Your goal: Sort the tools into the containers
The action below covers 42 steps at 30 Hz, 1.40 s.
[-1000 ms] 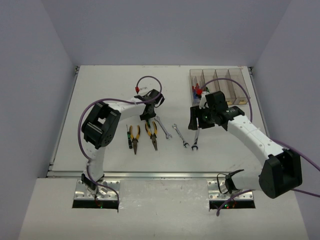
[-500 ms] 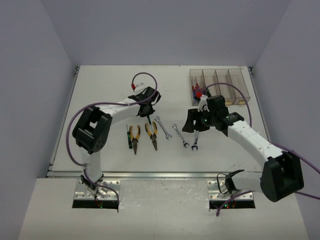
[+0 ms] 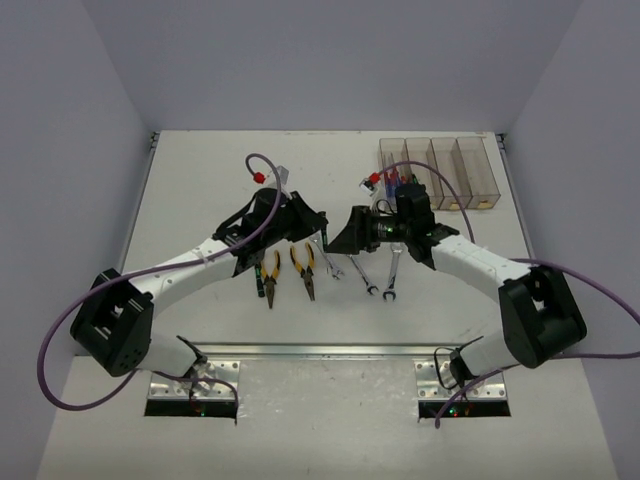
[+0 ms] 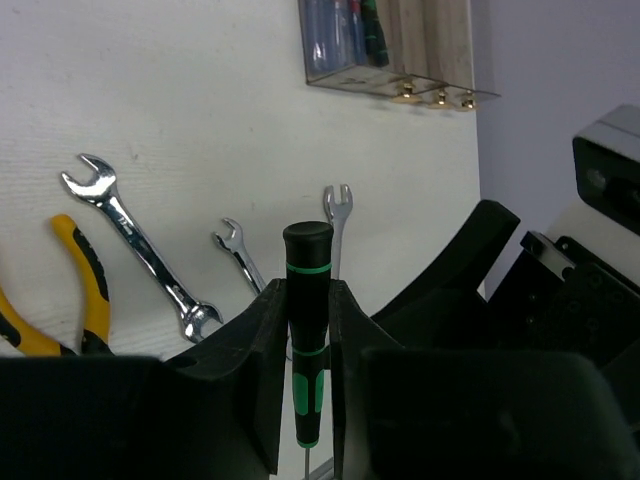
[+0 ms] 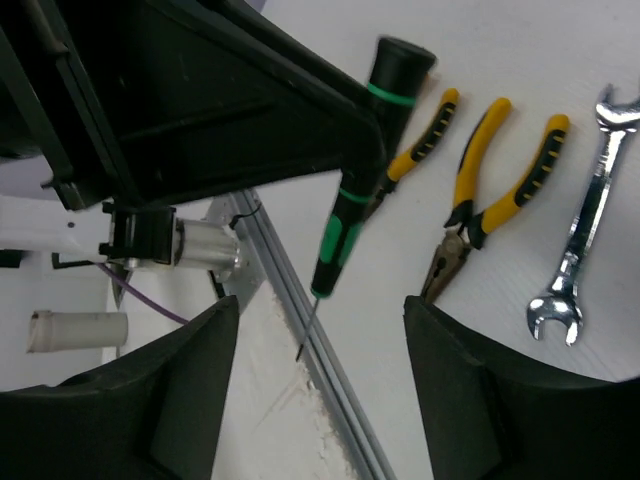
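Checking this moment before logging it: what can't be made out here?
Top view: the screwdriver in the left gripper is partly hidden by the jaws.
Left wrist: the bins are blurred and cut by the top edge.
Left wrist: the pliers are cut by the left edge and the jaws.
Right wrist: a wrench is clipped by the right edge.

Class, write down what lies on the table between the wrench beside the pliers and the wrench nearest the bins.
The small wrench, apart from both, clearest in the left wrist view.
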Each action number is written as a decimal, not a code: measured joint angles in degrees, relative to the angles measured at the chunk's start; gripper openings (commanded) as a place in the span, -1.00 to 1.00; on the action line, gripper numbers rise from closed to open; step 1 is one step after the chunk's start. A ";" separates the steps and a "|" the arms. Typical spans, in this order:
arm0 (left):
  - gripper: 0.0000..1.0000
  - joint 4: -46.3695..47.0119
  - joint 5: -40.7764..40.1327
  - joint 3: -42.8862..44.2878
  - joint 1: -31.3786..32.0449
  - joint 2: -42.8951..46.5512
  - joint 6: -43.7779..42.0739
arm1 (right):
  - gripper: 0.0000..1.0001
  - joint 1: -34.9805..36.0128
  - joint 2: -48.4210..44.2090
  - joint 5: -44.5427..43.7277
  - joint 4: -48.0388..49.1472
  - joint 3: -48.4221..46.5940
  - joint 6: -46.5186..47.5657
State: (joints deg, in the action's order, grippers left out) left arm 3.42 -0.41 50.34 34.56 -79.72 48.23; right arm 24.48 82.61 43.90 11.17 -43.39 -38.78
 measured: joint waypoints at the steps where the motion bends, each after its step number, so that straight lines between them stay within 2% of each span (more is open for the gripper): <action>1: -1.00 0.71 1.12 -0.48 0.09 0.23 0.17 | 0.08 0.64 0.94 0.30 0.96 -0.92 -0.76; 4: -1.00 3.01 3.71 -1.61 0.65 0.90 0.75 | -0.35 1.95 3.90 1.36 4.09 -3.39 -2.62; 6: -1.00 4.37 4.68 -2.39 1.05 1.57 1.28 | -0.54 2.07 5.79 1.41 5.39 -4.38 -4.05; 8: -0.91 5.76 5.49 -3.25 1.25 2.20 1.81 | -0.82 2.03 7.46 1.47 6.46 -4.78 -5.53; 10: -0.22 6.51 5.24 -4.14 1.36 2.65 1.86 | -1.00 2.03 8.41 1.63 6.64 -4.97 -6.52; 12: 0.51 6.67 4.58 -4.59 1.36 2.94 2.40 | -1.00 2.15 8.74 1.17 6.19 -5.01 -6.66; 14: 0.96 6.37 2.99 -4.60 1.37 3.64 2.09 | -1.00 2.29 8.69 -0.86 3.69 -5.47 -5.60; 19: 1.00 -1.08 -4.12 -1.43 1.83 5.93 0.58 | -1.00 1.73 8.33 -10.30 -7.18 -10.43 -0.16; 21: 1.00 -8.42 -11.29 1.42 1.89 6.29 -0.09 | -0.87 -0.15 8.62 -16.17 -16.27 -15.05 4.28; 23: 1.00 -15.58 -18.19 4.29 1.91 6.87 -0.79 | -0.86 -4.52 11.16 -23.33 -25.06 -23.13 9.63; 26: 1.00 -23.74 -25.32 5.07 1.76 8.51 -2.25 | -0.90 -12.20 17.29 -33.79 -33.07 -36.17 17.20; 29: 1.00 -29.86 -28.19 3.99 1.78 9.88 -3.16 | -0.94 -17.68 26.51 -41.88 -39.94 -50.11 23.38; 34: 1.00 -36.59 -30.04 -2.34 1.62 14.04 -3.58 | -0.85 -20.89 44.78 -48.21 -49.34 -72.80 29.99; 35: 1.00 -37.80 -30.07 -3.10 1.51 14.60 -3.64 | -0.71 -21.07 48.13 -48.91 -50.93 -76.87 30.92; 37: 1.00 -39.06 -30.03 -3.90 0.88 15.04 -3.96 | -0.19 -21.14 53.11 -50.22 -53.96 -82.41 32.52; 38: 1.00 -39.42 -29.97 -4.18 0.43 15.12 -4.17 | 0.01 -21.11 55.19 -50.86 -55.33 -84.54 33.21; 40: 1.00 -39.03 -29.38 -4.96 -1.29 15.10 -4.75 | 0.20 -20.97 57.21 -52.23 -56.50 -85.60 34.23; 42: 1.00 -38.50 -28.36 -6.14 -3.51 14.89 -5.24 | 0.26 -20.97 57.62 -53.34 -57.70 -85.39 34.77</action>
State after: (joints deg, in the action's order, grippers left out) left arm -35.08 -28.76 44.20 31.05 -64.83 42.99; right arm 3.51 140.22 -9.44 -46.54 -128.77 -4.01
